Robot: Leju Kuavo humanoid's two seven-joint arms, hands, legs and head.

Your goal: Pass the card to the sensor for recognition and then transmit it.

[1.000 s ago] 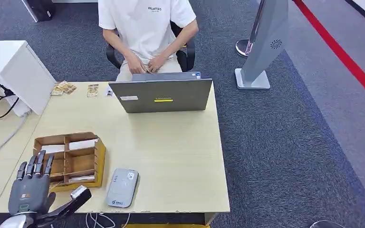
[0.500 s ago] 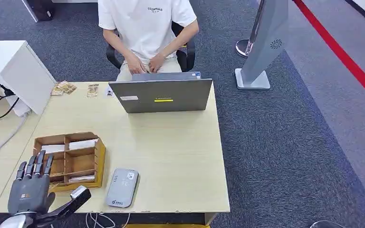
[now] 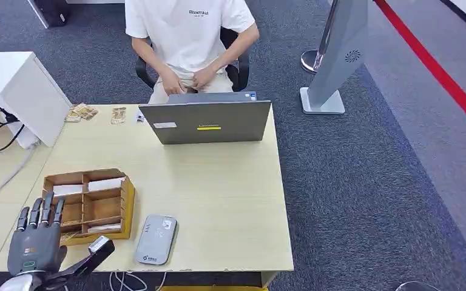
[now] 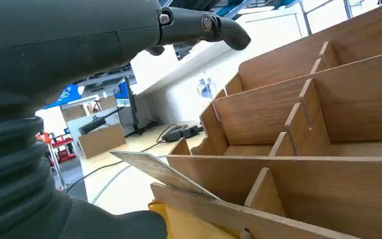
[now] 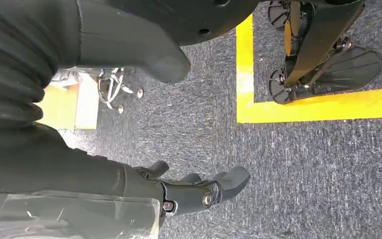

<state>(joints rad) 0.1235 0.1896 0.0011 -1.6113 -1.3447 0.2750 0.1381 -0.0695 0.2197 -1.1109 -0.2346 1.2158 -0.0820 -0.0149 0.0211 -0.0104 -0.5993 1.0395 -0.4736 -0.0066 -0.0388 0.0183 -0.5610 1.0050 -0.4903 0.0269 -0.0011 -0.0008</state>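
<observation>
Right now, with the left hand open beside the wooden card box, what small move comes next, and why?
Probably close the left hand's fingers on the card leaning at the wooden card box's near edge. The hand holds nothing, and the sensor has no card on it yet.

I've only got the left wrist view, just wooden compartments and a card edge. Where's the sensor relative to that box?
Observer: The grey sensor lies on the table just right of the wooden box, near the front edge.
Operator: Is the left hand holding anything?
Observer: No, the left hand hovers empty by the box's near left corner, fingers spread.
Operator: And the right hand?
Observer: The right hand hangs empty over the carpet.
</observation>
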